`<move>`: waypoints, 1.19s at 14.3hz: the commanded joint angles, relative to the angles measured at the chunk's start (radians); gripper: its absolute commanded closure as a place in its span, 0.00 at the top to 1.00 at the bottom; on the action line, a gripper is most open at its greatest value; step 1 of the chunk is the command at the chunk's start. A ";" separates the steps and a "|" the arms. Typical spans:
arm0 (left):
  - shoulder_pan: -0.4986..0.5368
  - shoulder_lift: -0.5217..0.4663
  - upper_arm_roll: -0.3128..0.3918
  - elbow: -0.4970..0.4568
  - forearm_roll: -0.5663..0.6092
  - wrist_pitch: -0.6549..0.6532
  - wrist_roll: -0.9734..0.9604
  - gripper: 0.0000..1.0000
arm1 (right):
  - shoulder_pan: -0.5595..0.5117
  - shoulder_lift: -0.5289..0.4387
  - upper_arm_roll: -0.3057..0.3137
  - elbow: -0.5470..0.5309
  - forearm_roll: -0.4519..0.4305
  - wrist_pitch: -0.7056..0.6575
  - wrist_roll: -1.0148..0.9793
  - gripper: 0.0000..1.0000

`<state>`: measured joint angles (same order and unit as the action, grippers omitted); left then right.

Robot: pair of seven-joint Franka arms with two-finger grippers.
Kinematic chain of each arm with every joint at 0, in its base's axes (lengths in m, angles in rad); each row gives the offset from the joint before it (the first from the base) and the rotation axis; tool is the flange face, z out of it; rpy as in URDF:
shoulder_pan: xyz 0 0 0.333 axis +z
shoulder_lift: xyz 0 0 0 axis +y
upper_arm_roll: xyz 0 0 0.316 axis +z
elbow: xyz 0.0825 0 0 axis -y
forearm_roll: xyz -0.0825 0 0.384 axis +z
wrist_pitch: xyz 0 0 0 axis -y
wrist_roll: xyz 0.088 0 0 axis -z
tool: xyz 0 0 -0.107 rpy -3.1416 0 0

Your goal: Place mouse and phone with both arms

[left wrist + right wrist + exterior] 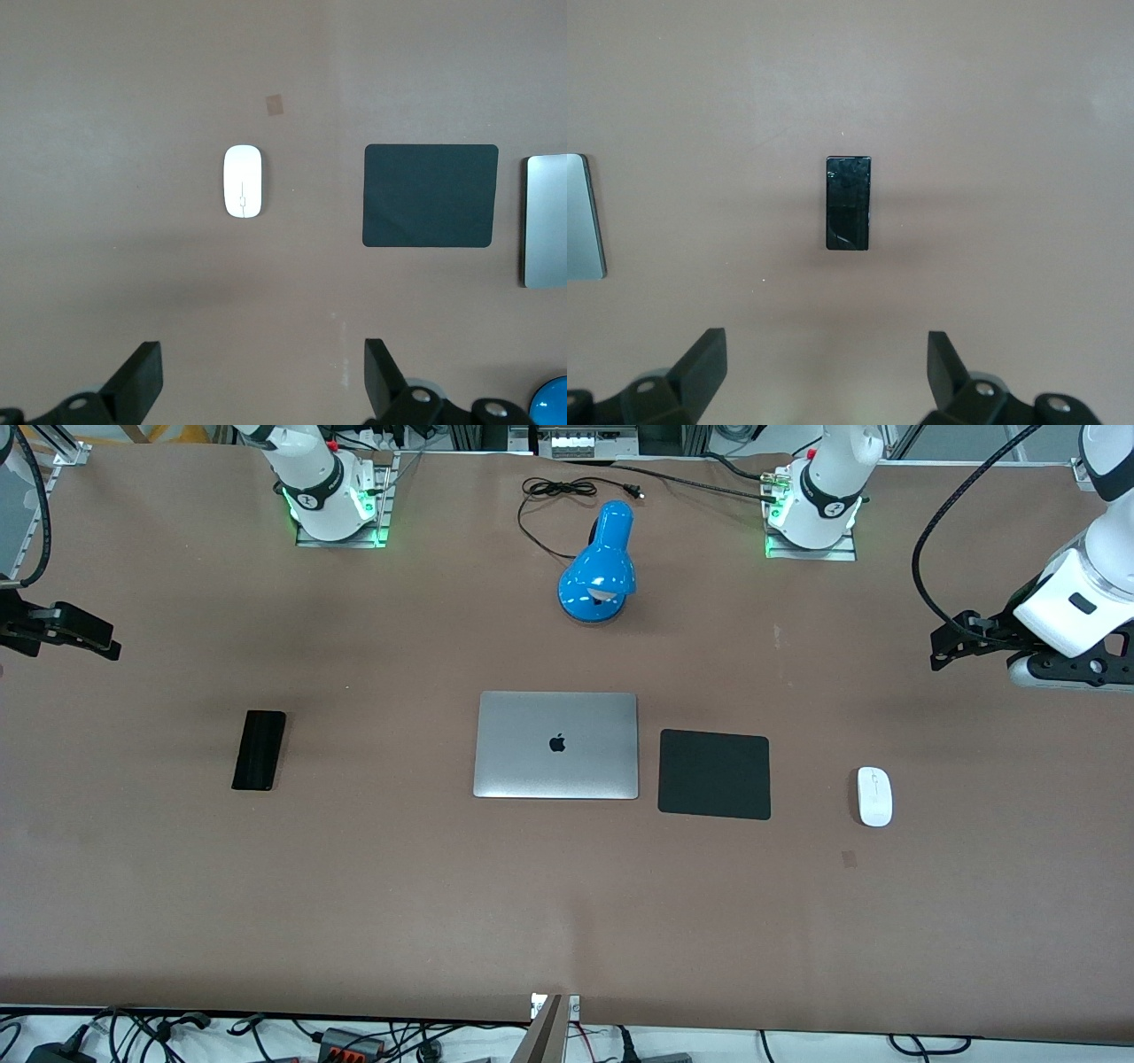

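The white mouse lies on the table toward the left arm's end, beside the black square pad. It also shows in the left wrist view. The black phone lies flat toward the right arm's end, and shows in the right wrist view. My left gripper hangs open and empty over bare table at its end, apart from the mouse; its wrist view shows the jaws wide apart. My right gripper hangs open and empty over bare table, apart from the phone.
A closed silver laptop lies mid-table between the phone and the pad. A blue desk lamp with a black cord stands farther from the front camera than the laptop, between the arm bases. A small brown mark is on the table near the mouse.
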<state>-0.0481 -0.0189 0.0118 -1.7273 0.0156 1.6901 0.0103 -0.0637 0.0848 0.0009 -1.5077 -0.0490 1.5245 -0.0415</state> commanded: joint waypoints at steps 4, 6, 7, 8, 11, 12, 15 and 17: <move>-0.004 0.002 0.005 0.011 -0.017 0.002 0.007 1.00 | -0.019 -0.010 0.019 -0.016 0.015 0.013 0.014 1.00; -0.004 0.002 0.005 0.012 -0.017 0.002 0.007 1.00 | -0.015 -0.010 0.019 -0.014 0.011 0.008 -0.001 1.00; -0.003 0.002 0.005 0.011 -0.017 0.002 0.007 1.00 | -0.019 -0.005 0.017 -0.014 0.012 0.002 -0.005 1.00; -0.004 0.002 0.005 0.012 -0.017 0.002 0.007 1.00 | -0.022 0.018 0.017 -0.014 0.015 0.006 -0.011 1.00; -0.003 0.007 0.005 0.015 -0.007 0.002 0.005 1.00 | -0.022 0.053 0.014 -0.058 0.009 0.037 -0.020 1.00; -0.006 0.028 0.007 0.038 -0.006 -0.004 0.003 1.00 | -0.022 0.059 0.014 -0.115 0.008 0.083 -0.018 1.00; 0.007 0.120 0.014 0.054 -0.016 -0.044 -0.001 1.00 | -0.022 0.038 0.014 -0.429 0.008 0.479 -0.018 1.00; 0.019 0.232 0.019 0.075 -0.016 -0.041 0.011 1.00 | -0.021 0.047 0.014 -0.599 0.005 0.740 -0.020 1.00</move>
<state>-0.0391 0.0851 0.0209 -1.7212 0.0156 1.6694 0.0097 -0.0730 0.1748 0.0039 -1.9194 -0.0489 2.0667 -0.0464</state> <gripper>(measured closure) 0.000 0.000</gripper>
